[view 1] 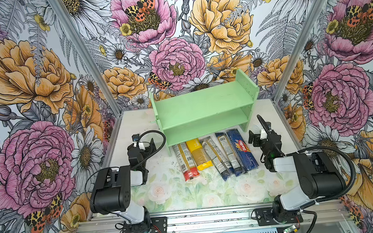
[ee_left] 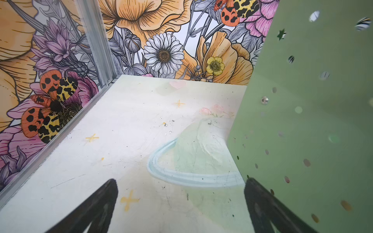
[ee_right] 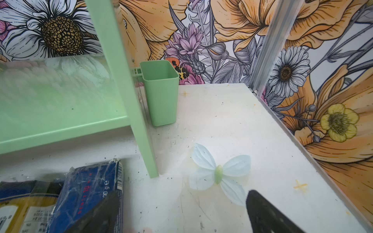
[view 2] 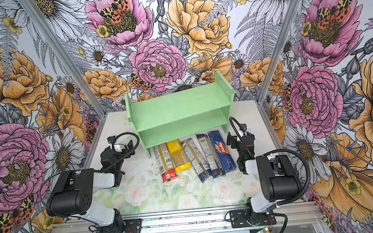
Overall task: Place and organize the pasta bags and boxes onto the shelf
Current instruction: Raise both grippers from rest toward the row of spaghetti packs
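The mint-green shelf (view 1: 203,105) stands at the back of the table, both tiers bare. In front of it lie five long packs side by side, far ends tucked under the lower tier: a red-ended clear bag (view 1: 185,159), a yellow bag (view 1: 198,153), two blue-ended clear bags (view 1: 216,158) (view 1: 229,153) and the dark blue Barilla box (view 1: 242,149). My left gripper (ee_left: 181,181) is open over bare table beside the shelf's drilled side panel (ee_left: 312,121). My right gripper (ee_right: 181,193) is open over the table to the right of the Barilla box (ee_right: 88,189).
A small green cup (ee_right: 161,94) hangs on the shelf's right side panel. Flowered walls with aluminium posts (view 1: 290,63) close in the table on three sides. Both arm bases sit on the front rail (view 1: 212,222). A pale rose print lies before the packs.
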